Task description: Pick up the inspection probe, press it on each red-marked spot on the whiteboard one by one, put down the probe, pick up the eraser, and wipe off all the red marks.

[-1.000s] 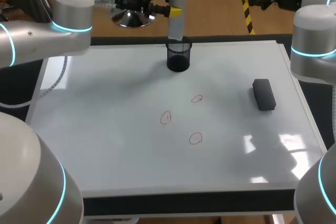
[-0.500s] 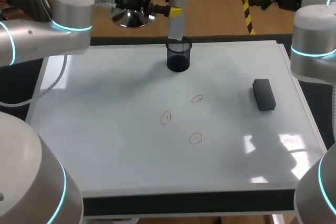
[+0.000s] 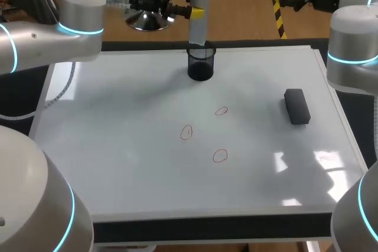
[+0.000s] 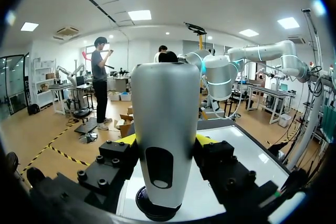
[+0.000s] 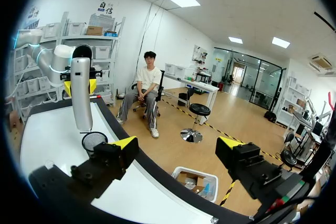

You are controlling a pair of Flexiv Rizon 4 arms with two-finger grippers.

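Holding item: inspection probe [image 3: 199, 10], silver, upright, clamped between the yellow tips of the left end effector [image 3: 198, 12], directly above the black mesh cup [image 3: 201, 65].
Probe's lower end sits just over the cup's mouth; the cup stands at the far edge of the whiteboard [image 3: 118, 146]. Three red marks [image 3: 221, 111] [image 3: 186, 132] [image 3: 220, 156], small ovals, lie on the robot's side of the cup, well apart from it. Black eraser [image 3: 297, 106] rests flat to the right of the cup, nearer the robot. Right end effector [image 5: 177, 145]: fingers spread apart, gripping nothing, off beyond the board's far edge, right of the cup.
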